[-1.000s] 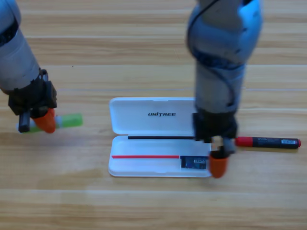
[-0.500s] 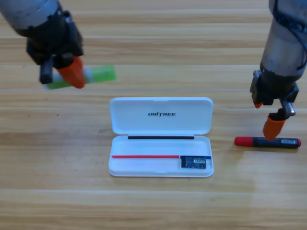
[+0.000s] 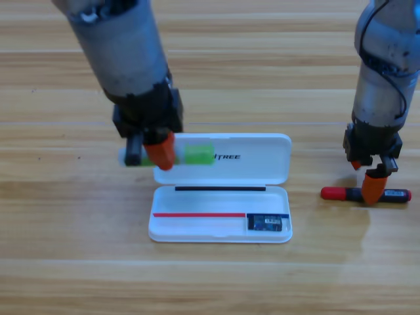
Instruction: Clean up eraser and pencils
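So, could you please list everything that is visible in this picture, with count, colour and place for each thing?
White case: one, white, open at the table's middle, lid lying back.
Eraser: one, dark with a bluish label, in the right end of the case's tray.
Green pencil: one, pale green with a bright green cap, held over the lid's left end.
Red-capped pencil: one, black body, red cap, on the table right of the case.
Table: one, light wood.
Left gripper: orange jaws, shut on the green pencil.
Right gripper: orange jaws, down at the red-capped pencil.
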Motion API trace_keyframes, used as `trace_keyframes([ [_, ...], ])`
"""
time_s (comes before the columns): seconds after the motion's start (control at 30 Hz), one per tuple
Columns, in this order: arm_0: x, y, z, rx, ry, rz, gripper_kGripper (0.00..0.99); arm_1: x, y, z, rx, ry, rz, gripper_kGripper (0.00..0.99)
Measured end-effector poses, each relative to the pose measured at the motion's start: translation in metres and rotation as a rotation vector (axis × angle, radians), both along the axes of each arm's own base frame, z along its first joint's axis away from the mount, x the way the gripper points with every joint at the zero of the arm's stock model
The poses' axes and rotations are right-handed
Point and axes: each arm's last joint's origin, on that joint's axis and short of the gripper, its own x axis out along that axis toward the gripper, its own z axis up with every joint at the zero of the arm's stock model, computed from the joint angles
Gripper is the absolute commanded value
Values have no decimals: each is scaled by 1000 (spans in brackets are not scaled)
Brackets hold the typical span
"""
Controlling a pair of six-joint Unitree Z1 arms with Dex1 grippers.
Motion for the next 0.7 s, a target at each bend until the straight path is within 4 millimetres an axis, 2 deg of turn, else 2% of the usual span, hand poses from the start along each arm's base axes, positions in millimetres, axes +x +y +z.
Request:
trace_keyframes([
  [0.13, -2, -11, -9, 4, 0, -17, 0, 0, 0, -9, -12, 21, 13, 494],
  [0.23, -1, -23, -17, -6, -21, -32, 0, 0, -1, -10, -14, 26, 31, 282],
  [0.3, -1, -27, -26, -9, -29, -38, 0, -1, -1, -10, -16, 29, 35, 156],
  [0.4, -1, -29, -43, -6, -29, -41, 0, -1, -2, -11, -18, 32, 42, 25],
  [0.43, 0, -30, -48, -8, -31, -44, 0, -1, -2, -11, -18, 32, 43, 0],
  [0.7, 1, -32, -81, 18, -15, -56, 0, -1, -2, -11, -18, 32, 45, 0],
])
